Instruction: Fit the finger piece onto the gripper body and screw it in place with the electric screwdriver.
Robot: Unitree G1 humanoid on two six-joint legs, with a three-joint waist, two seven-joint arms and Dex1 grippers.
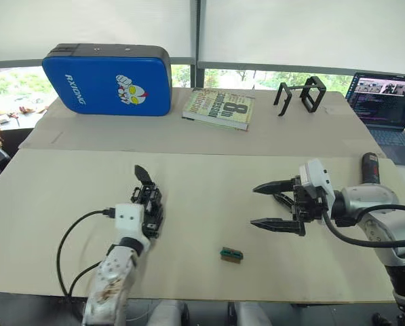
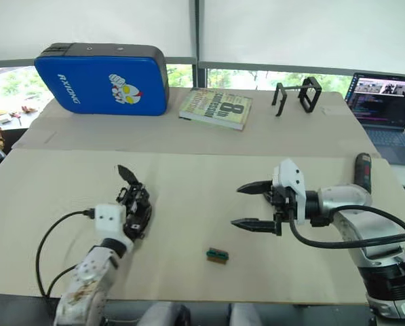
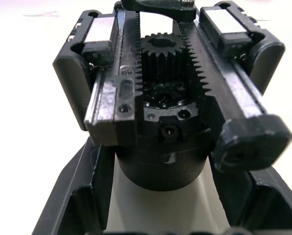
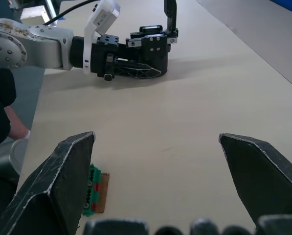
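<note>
The gripper body [image 1: 148, 198] stands on the table left of centre, its one pointed black finger sticking up. My left gripper [image 1: 152, 216] is shut on its round base; the left wrist view shows the body's gear and racks [image 3: 160, 98] close up between my fingers [image 3: 82, 196]. My right gripper [image 1: 268, 205] hovers open above the table to the right, with nothing between its fingers, and it looks toward the gripper body [image 4: 153, 44]. The electric screwdriver [image 1: 370, 168] lies on the table behind my right arm. The finger piece lies on the table beneath my right gripper, partly hidden by it.
A small green and brown connector [image 1: 231, 255] lies near the front edge between the arms. At the back are a blue pad [image 1: 107, 78], a book [image 1: 219, 107] and a black wire-frame stand [image 1: 302, 95]. A laptop [image 1: 385, 102] sits at the far right.
</note>
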